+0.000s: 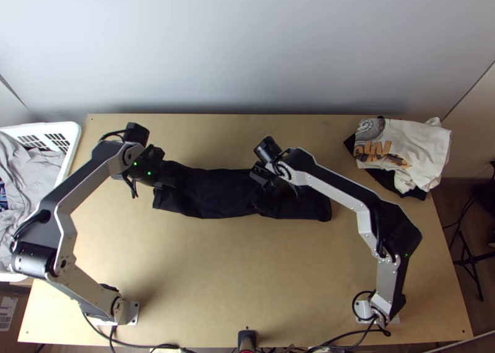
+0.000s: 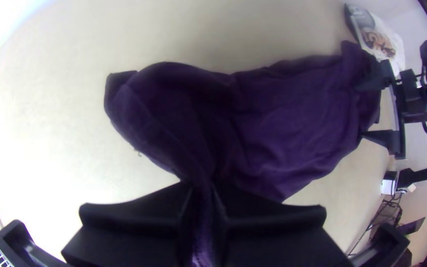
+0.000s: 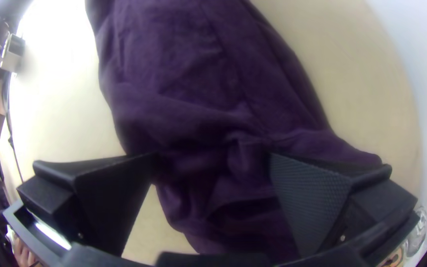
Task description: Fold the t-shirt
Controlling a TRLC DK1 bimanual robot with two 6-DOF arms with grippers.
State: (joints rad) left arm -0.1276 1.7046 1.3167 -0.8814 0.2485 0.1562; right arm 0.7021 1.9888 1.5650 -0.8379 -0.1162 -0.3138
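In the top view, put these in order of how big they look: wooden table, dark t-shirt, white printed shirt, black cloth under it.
Largest to smallest:
1. Wooden table
2. Dark t-shirt, partly covered
3. White printed shirt
4. Black cloth, mostly hidden

This looks like a robot lab, or a room set up like one. From the top view, two robot arms stand on a big wood table (image 1: 198, 272): the left arm (image 1: 65, 217) has its foot at 7 o'clock, the right arm (image 1: 365, 217) at 5 o'clock. Their feet sit on metal plates. Black wires (image 1: 130, 344) run along the table's near edge at 6 o'clock. A thin black stand (image 1: 471, 272) is on the brown floor (image 1: 455, 229) at 4 o'clock. The wall (image 1: 247, 44) at 12 o'clock is plain. The white basket (image 1: 75, 133) of clothes at 9 o'clock is more like a home thing.
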